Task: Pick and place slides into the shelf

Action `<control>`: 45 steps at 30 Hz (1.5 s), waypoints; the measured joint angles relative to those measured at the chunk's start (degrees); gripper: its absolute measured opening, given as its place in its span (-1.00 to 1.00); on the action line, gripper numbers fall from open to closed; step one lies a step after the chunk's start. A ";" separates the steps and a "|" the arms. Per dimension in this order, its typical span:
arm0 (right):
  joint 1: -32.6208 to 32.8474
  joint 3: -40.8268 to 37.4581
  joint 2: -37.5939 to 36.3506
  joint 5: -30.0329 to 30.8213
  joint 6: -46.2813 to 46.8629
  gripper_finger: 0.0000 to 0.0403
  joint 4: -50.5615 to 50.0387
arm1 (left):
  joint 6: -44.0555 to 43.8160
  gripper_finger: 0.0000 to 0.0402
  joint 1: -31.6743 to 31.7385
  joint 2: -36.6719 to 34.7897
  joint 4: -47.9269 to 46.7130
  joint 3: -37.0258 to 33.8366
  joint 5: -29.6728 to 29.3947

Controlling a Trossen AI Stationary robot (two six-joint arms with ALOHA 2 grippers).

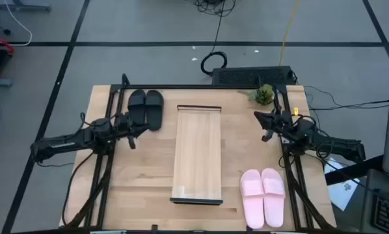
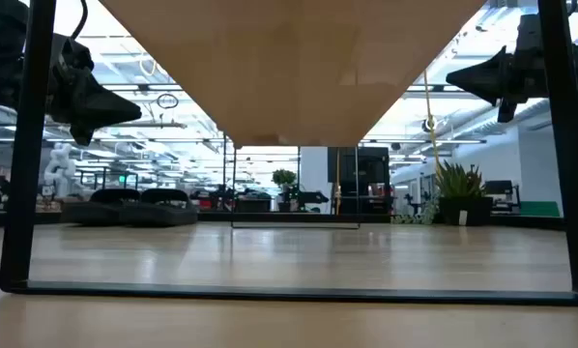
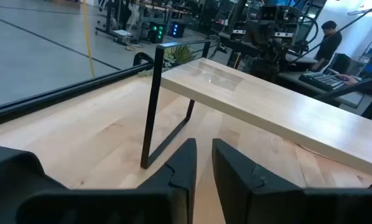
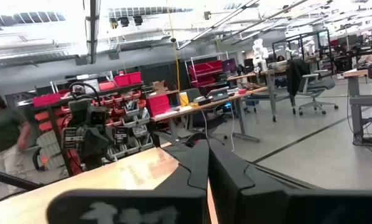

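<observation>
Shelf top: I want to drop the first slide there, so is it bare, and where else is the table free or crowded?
The shelf top is bare. Free tabletop lies below the black slides and between shelf and right gripper. The pink slides crowd the near right corner, the plant the far right.

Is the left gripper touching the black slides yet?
Apart. In the high view the left gripper hangs beside the black slides, with its fingers above their near end; the left wrist view shows nothing between its narrowly parted fingers.
</observation>
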 joint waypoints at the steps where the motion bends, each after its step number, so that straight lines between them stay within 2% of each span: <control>1: -0.01 -0.01 -0.01 0.00 -0.01 -1.00 0.00 | 0.00 -0.73 0.00 -0.02 0.00 0.01 0.01; 38: 0.00 0.00 0.01 1.19 0.04 -1.00 1.65 | 0.00 -0.73 -0.01 -0.02 0.00 0.00 0.01; 45: 0.00 0.00 0.00 3.10 11.81 -1.00 12.84 | 0.00 -0.73 -0.01 -0.02 0.06 0.00 0.00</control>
